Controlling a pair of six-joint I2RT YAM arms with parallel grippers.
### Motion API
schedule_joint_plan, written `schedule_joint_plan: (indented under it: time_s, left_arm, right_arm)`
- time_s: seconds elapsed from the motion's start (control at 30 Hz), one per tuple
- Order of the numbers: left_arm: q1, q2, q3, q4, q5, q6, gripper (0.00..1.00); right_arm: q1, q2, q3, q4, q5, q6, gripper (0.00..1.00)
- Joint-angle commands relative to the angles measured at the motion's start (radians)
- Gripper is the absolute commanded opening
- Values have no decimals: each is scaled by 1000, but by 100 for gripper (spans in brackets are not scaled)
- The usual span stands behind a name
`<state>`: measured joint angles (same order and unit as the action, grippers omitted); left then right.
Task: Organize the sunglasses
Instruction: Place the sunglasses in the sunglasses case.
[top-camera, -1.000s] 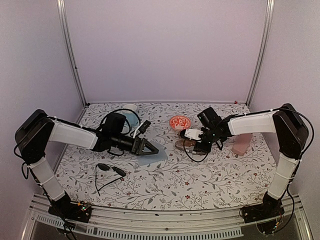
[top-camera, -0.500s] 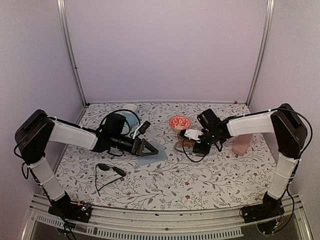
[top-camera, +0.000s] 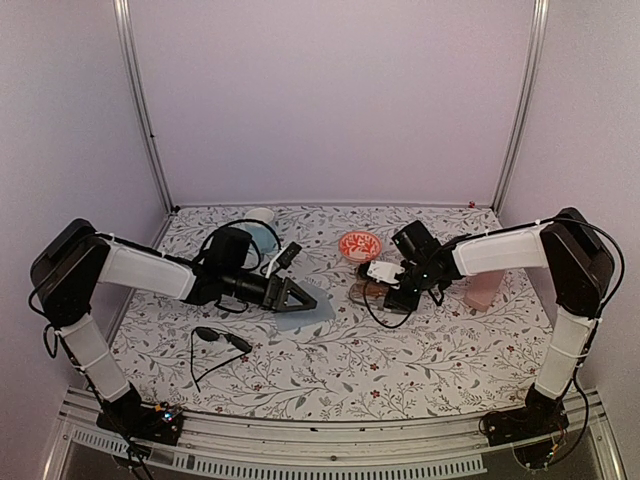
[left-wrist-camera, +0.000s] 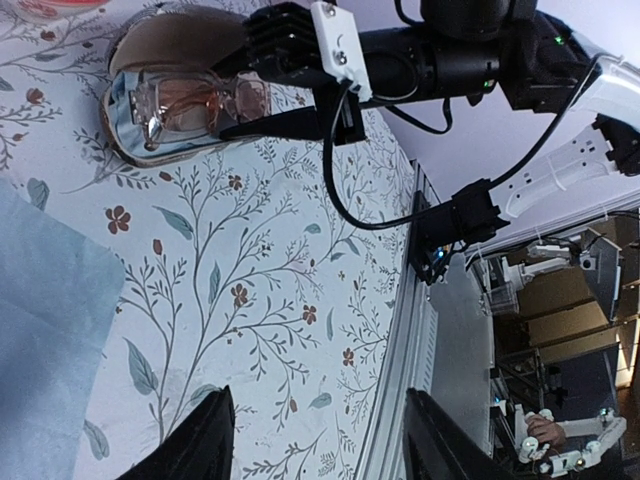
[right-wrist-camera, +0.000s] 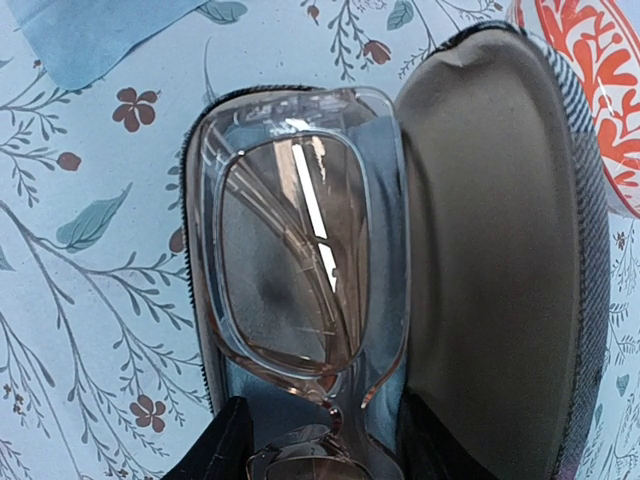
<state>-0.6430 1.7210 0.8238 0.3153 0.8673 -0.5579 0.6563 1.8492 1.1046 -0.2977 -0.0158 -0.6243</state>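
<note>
On my right side, the right gripper (right-wrist-camera: 328, 415) is down at the open brown case (right-wrist-camera: 490, 260), which lies on the counter (top-camera: 400, 350) just beside a red patterned dish (top-camera: 359, 244). The pinkish clear-lens glasses (right-wrist-camera: 290, 260) lie folded in the blue-lined half of that case, with the lid half flat beside them. The jaws stand partly apart and straddle the glasses near the bridge, one finger (right-wrist-camera: 232, 445) at the case's outer edge and the other on the lid side. Both sit right up against the frame, but I cannot tell whether they pinch it or only bracket it.

On my left side, the left gripper (top-camera: 305, 297) is stretched low over a blue cloth (top-camera: 318, 312) near the middle of the counter. Its jaws are released and fairly wide; from the wrist I see both fingers (left-wrist-camera: 205, 445) with only the flowered counter and its front edge between them.

The black sunglasses (top-camera: 222, 340) lie on the counter nearer the front, left of centre, arms unfolded, apart from both grippers. A pink case (top-camera: 483, 290) sits by the right arm's forearm.
</note>
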Motion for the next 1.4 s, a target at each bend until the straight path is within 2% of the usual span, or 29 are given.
schedule_joint_plan:
  time_s: [0.0, 0.53, 1.37]
  left_arm:
    - [3, 15, -11, 26, 11, -2, 58]
    - [3, 27, -5, 29, 12, -4, 58]
    - [-3, 102, 47, 16, -14, 7, 58]
  right_arm:
    - [14, -4, -13, -9, -17, 3, 45]
    - [19, -14, -13, -20, 10, 5, 59]
    - [18, -122, -57, 27, -59, 62, 58]
